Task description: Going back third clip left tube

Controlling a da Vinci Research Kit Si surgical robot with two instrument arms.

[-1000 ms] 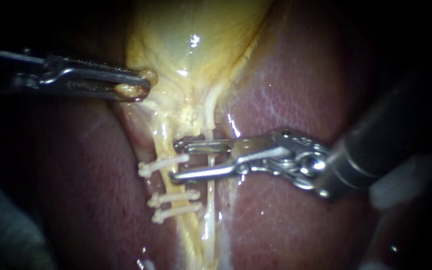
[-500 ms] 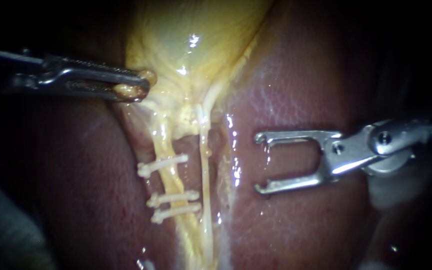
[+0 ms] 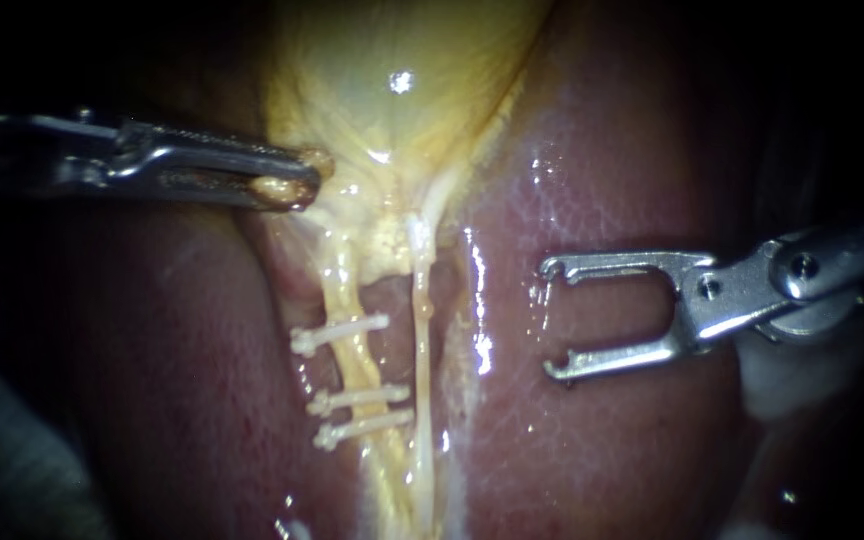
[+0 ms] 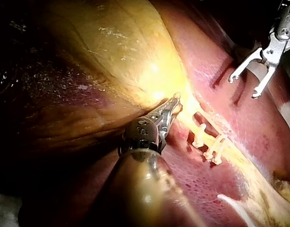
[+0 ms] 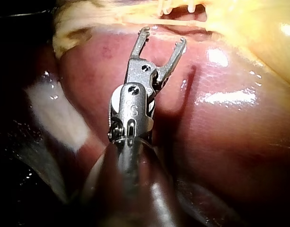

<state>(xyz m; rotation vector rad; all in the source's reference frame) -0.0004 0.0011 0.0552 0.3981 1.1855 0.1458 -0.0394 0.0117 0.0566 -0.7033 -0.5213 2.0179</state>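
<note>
The yellow gallbladder [image 3: 392,110] narrows into two pale tubes running down between the liver lobes. Three white clips [image 3: 340,334] [image 3: 357,399] [image 3: 364,428] sit across the left tube [image 3: 352,365]; the right tube [image 3: 420,330] is bare. My left instrument [image 3: 302,182] is shut on a fold of gallbladder tissue at the neck, as the left wrist view [image 4: 171,108] also shows. My right instrument [image 3: 550,320] hangs over the liver to the right of both tubes, its jaws open and empty, as seen in the right wrist view [image 5: 164,36].
Dark red liver [image 3: 612,450] fills both sides of the tubes. A white gauze strip [image 5: 59,118] lies beside my right instrument's shaft. The clips [image 4: 208,144] lie just ahead of my left instrument's jaws, with my right instrument [image 4: 243,87] further off.
My right instrument has drawn back to the right, from straddling the top clip at the left tube to over the liver, jaws still open and empty. The left instrument keeps its hold.
</note>
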